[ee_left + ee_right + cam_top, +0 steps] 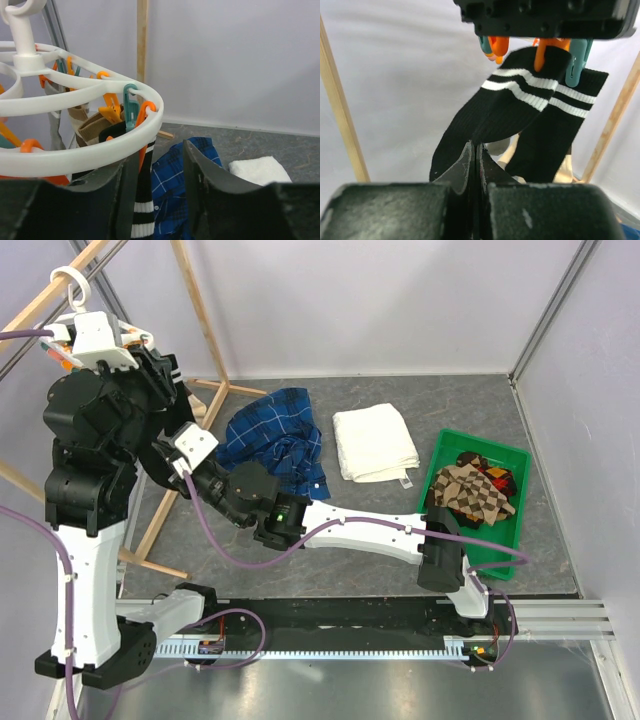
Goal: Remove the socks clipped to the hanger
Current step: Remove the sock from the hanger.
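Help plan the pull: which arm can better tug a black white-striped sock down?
Probably right: the right gripper, shut, sits at the black white-striped sock's toe; the left gripper is beside the white round plastic hanger's rim.

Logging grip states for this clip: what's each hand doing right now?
Left hand: open, straddling a striped sock.
Right hand: closed against a black sock; grip cannot be told.

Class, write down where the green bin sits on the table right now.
In the top view, the green bin sits at the far right of the table, just right of the folded white towel, with brown checkered socks lying inside it.
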{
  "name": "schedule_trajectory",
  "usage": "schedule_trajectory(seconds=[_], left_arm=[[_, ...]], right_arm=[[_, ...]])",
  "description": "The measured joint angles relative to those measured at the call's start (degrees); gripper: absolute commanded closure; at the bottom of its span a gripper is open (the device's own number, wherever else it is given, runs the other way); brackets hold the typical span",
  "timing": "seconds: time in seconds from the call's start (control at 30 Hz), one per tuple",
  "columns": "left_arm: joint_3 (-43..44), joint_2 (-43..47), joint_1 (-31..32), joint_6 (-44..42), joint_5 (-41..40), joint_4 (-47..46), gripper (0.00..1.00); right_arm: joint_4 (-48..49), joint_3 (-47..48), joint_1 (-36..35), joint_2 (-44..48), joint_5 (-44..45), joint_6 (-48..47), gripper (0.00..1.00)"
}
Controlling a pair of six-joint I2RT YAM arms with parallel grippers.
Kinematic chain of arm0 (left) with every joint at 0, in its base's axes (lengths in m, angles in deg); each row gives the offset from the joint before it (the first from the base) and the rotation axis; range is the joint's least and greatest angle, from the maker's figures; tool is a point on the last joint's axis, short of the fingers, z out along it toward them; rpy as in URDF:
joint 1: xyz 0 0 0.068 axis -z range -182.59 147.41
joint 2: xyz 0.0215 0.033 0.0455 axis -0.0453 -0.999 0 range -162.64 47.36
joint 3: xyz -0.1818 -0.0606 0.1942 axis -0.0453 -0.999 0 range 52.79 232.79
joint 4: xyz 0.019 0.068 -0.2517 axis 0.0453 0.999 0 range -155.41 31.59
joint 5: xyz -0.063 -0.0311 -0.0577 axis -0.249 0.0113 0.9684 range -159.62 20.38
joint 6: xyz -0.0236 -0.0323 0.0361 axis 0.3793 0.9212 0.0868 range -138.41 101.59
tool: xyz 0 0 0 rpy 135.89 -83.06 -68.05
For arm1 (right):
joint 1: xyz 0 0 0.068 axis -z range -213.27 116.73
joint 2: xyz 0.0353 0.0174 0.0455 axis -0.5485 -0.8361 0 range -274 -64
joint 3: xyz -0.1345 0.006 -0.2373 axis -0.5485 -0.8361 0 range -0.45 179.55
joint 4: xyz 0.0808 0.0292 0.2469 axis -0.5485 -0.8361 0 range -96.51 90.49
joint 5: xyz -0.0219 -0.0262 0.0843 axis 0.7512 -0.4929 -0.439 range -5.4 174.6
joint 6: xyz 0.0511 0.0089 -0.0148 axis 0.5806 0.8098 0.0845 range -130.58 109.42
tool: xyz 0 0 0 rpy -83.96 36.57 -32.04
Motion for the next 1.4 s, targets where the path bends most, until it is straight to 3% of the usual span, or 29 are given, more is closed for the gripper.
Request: schedule_trajectory(seconds=[0.3,0.6,0.87,1.4], left_arm=[[2.4,2.8,0.0,2.9,1.2,3.3,0.49],[12.8,0.1,0.0,7.0,0.7,9.7,0.5],[16.0,-3.2,0.0,9.4,1.4,14.0,0.52],[19.2,-10.2,0.0,8.9,0.5,19.1,0.47]], right_arm=[[-2.2,0.8,-0.7,0.0,4.1,-8.6,1.0],[-2.4,1.2,-2.0,0.2,8.1,-21.3,1.0],[-1.6,0.9,-4.7,1.2,10.3,-30.4,1.0],[0.3,0.7,-5.4,0.7,10.3,-35.7,1.0]])
